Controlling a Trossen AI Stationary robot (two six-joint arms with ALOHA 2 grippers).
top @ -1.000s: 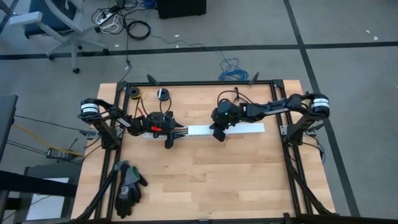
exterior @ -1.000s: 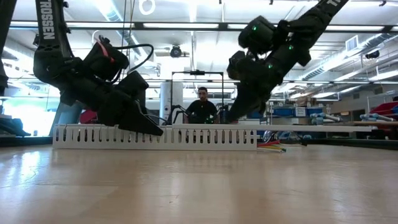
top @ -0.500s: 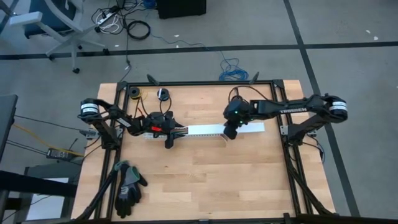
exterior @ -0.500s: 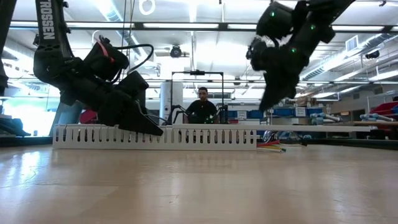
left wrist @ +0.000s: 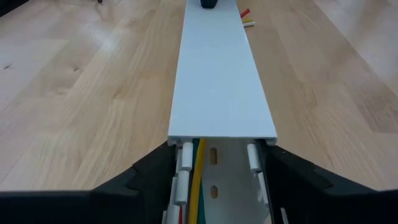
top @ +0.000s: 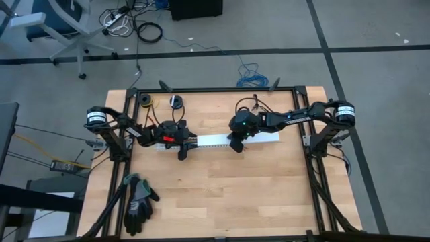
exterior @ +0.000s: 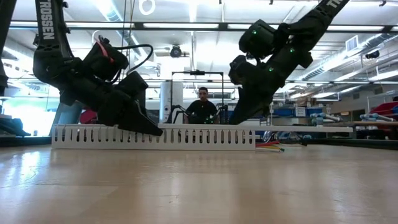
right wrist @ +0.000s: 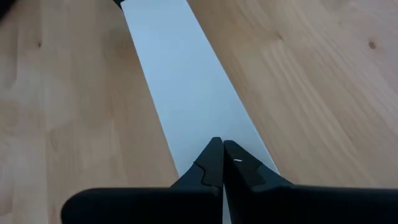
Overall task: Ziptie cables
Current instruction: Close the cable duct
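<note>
Worktop: pale wooden table (top: 222,195) inside a black frame.
Duct: long white slotted plastic cable channel (exterior: 155,135) lying across the far half of the worktop, a smooth white lid (left wrist: 221,74) covering about its right half and jutting past its right end.
Cables: thin coloured wires (left wrist: 198,177), yellow and green among them, run inside the channel under the lid; their tips (exterior: 272,146) show just past its right end.
Left gripper (top: 183,144): near the channel's middle, at the lid's left end, fingers (left wrist: 143,177) spread to either side of the uncovered stretch, bracing it.
Right gripper (top: 235,142): over the channel near its right end, fingers (right wrist: 214,165) pressed together, tips on or just above the lid.
Glove: dark work glove (top: 139,202) near the front left corner.
Step in hand: apparently seating the lid over the wires; no tie is visible.
Next move: probably the closed tips pressing along the lid while the left end is held steady.
</note>
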